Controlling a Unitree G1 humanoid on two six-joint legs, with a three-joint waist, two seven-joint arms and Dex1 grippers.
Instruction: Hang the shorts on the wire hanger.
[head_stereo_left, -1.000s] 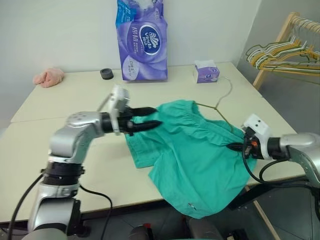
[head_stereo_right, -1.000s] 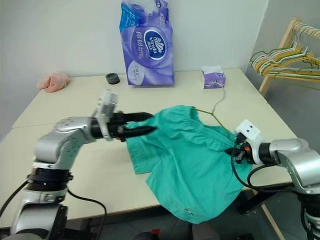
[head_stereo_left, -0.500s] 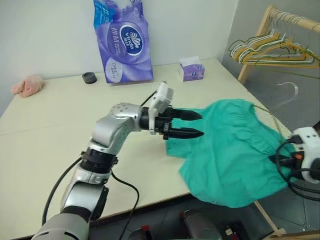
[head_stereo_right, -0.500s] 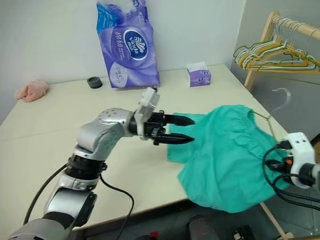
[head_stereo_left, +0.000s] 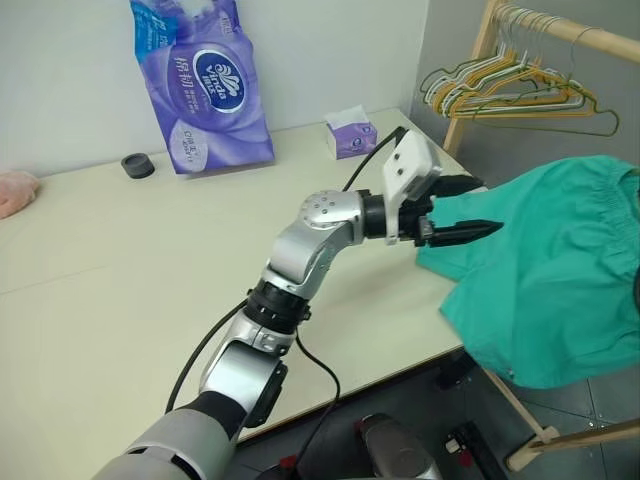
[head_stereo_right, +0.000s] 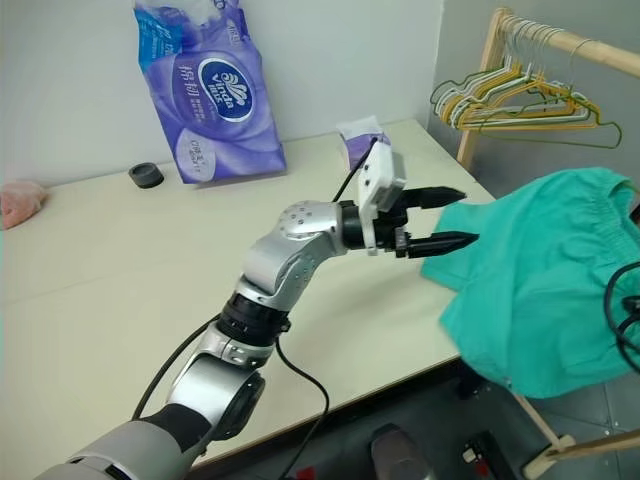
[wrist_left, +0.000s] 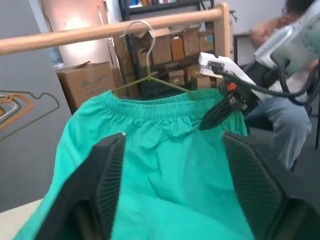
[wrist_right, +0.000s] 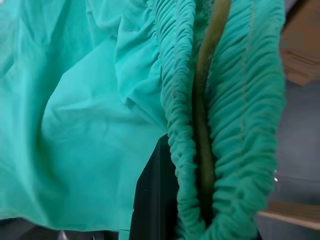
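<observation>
Teal shorts hang on the wire hanger.

The shorts hang off the surface's right edge, on the wire hanger, whose hook sits in front of a wooden rail. The left gripper reaches toward them from the left. At the surface's back stand a tissue pack, a tissue box to its right and a small ring to its left. A hanger rack stands behind the shorts.
</observation>
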